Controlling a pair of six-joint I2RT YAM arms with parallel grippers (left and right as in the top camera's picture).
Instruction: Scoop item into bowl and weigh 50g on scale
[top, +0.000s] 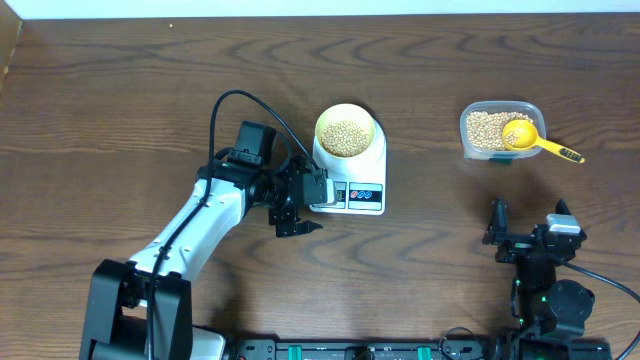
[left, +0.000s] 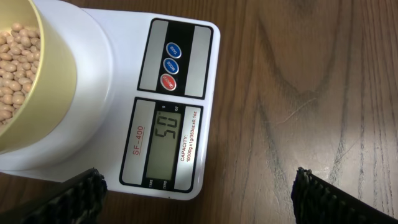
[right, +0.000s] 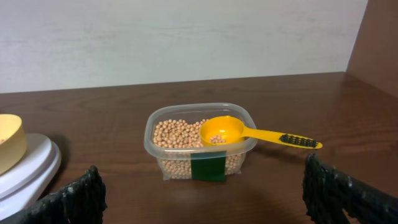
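Wooden table (top: 120, 90), one scale (top: 366, 196), one bean-filled bowl (top: 322, 126), one tub (top: 534, 111), one scoop (top: 521, 135), left pincer (top: 299, 227) spread, right pincer (top: 530, 218) spread

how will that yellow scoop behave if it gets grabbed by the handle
The scoop looks like thin moulded plastic, so it is probably light and stiff. Its handle sticks out past the rim of the tub, so pressing down there may lever the cup up and flick beans out. The dark ribbed handle end should help against slipping.
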